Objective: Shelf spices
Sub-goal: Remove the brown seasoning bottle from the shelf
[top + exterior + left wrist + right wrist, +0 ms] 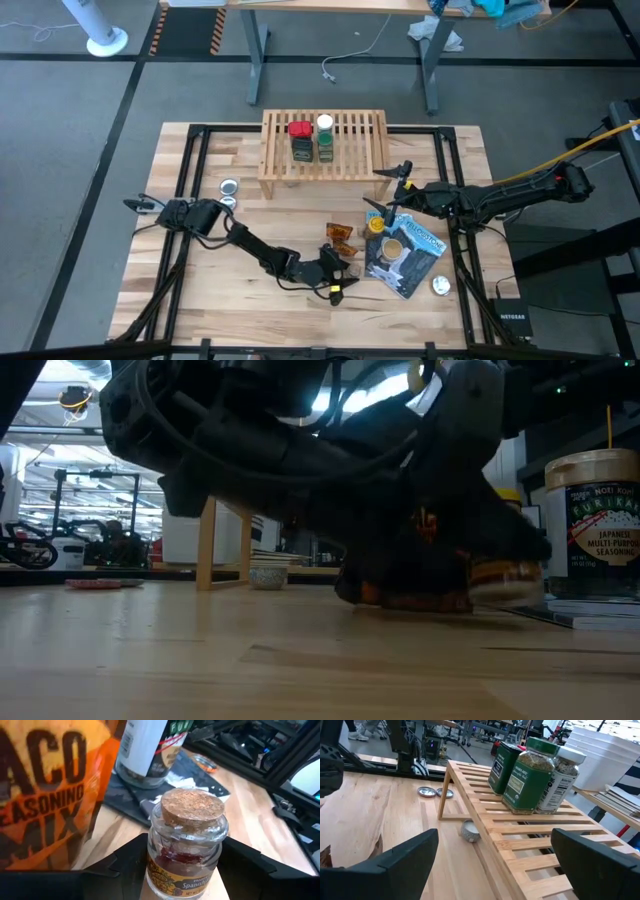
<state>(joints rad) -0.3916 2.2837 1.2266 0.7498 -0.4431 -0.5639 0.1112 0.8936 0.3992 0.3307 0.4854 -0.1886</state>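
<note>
Now left hand (185, 870) grips one cork-capped jar (187, 845); right hand (495, 865) open; four spices (312, 139) on shelf (360, 150)

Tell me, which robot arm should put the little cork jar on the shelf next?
Left. Its pincer already brackets the cork jar by the orange packet. The right pincer sits open and empty at the shelf.

The small cork-stoppered glass jar (187, 845) is cut off below its label; the orange crinkly seasoning packet (47, 790) is cropped.
</note>
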